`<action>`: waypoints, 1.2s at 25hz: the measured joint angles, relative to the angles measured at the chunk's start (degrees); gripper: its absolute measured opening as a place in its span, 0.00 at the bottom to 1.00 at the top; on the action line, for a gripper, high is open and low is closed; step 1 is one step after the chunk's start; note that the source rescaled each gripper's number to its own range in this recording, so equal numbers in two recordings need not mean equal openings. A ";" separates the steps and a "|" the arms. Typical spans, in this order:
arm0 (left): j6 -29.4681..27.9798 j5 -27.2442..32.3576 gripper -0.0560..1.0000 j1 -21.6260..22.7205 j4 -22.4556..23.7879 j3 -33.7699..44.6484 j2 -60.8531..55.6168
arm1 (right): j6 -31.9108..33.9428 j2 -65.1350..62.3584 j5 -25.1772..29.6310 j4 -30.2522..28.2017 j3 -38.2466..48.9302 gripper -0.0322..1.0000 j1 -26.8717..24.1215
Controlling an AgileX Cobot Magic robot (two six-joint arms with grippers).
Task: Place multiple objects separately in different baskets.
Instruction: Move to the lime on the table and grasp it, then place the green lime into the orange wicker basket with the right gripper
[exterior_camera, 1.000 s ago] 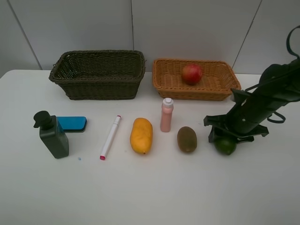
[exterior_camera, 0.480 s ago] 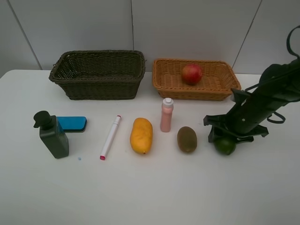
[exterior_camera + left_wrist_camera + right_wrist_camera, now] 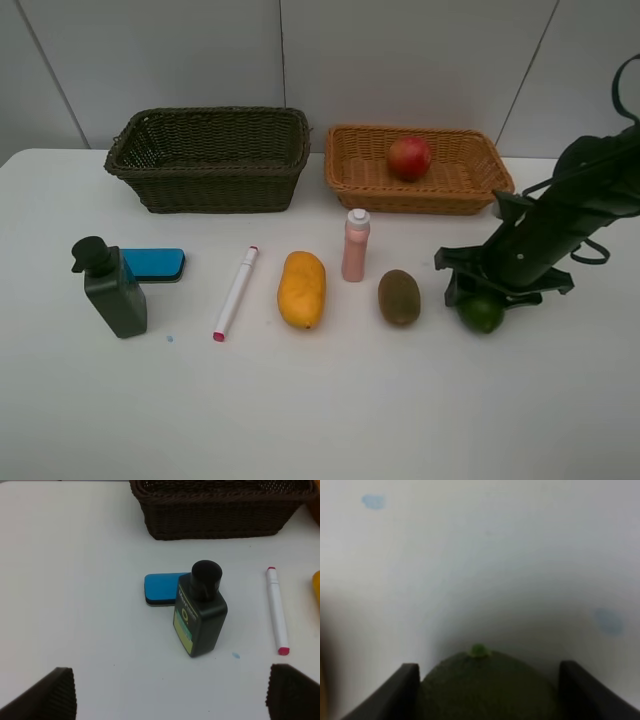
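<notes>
Lime: green lime [image 3: 482, 313] is sitting at the right end of the row on the white table [image 3: 330, 400], near the brown kiwi [image 3: 399, 297].
Right gripper: right gripper [image 3: 490, 292] is clasping the green lime, with one finger pressing on each side (in the wrist view the fruit is filling the gap).
Contact: the lime is probably resting on the table, though blur is making that hard to confirm.
Left gripper: left gripper [image 3: 172, 690] is hanging above the table with its jaws spread wide, holding nothing.
Left group: dark green pump bottle [image 3: 115, 295] is standing upright, touching the blue flat eraser [image 3: 155, 263] behind it.
Middle row: white pink-tipped marker [image 3: 236, 292] is lying flat beside the yellow-orange mango [image 3: 302, 289], and the pink small bottle [image 3: 355, 247] is standing upright between mango and kiwi.
Baskets: dark olive-brown basket [image 3: 210, 185] and light orange-tan basket [image 3: 360, 180] are sitting side by side at the back.
Basket contents: red apple-like fruit [image 3: 409, 158] is lying in the light orange-tan basket.
</notes>
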 joint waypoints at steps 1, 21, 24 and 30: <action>0.00 0.00 1.00 0.00 0.00 0.00 0.00 | 0.00 -0.12 0.60 -0.05 -0.38 0.50 0.00; 0.00 0.00 1.00 0.00 0.00 0.00 0.00 | 1.41 -2.54 10.62 -4.09 -20.31 0.50 0.00; 0.00 0.00 1.00 0.00 0.00 0.00 0.00 | 1.71 -1.63 10.68 -5.81 -24.35 0.50 0.00; 0.00 0.00 1.00 0.00 0.00 0.00 0.00 | 1.86 1.38 9.72 -8.41 -30.89 0.50 0.00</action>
